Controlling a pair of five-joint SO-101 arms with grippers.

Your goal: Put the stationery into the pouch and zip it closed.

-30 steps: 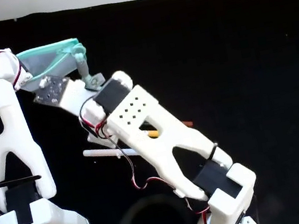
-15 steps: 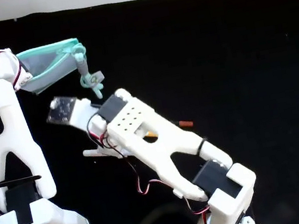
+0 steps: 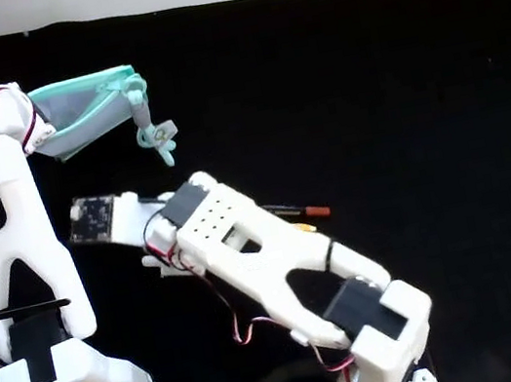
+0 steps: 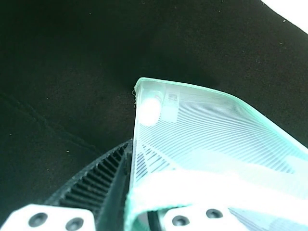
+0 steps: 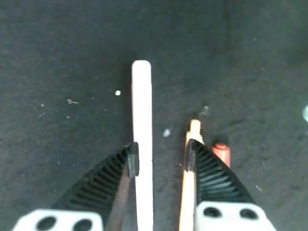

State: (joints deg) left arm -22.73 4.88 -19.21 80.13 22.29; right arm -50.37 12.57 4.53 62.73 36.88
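My left gripper (image 4: 129,202) is shut on one end of the teal mesh pouch (image 4: 207,130) and holds it above the black table at the back left (image 3: 86,100). The pouch's zipper pull (image 3: 156,137) dangles from its right end. My right gripper (image 5: 161,156) is open and low over the stationery. A white pen (image 5: 141,110) lies between its fingers, close against one. An orange pencil (image 5: 192,132) runs under the other finger, with a red-capped pen (image 5: 221,153) beside it. In the high view the right arm covers most of the white pen (image 3: 152,262), orange pencil (image 3: 302,227) and red-capped pen (image 3: 307,211).
The table is covered in black cloth (image 3: 399,106), open to the right and back. The left arm's white body (image 3: 6,235) stands close beside the right arm. A pale wall runs along the table's far edge.
My right gripper has drawn back from the pouch's zipper pull and come down over the pens. The pull now hangs free. The left arm has kept still with the pouch.
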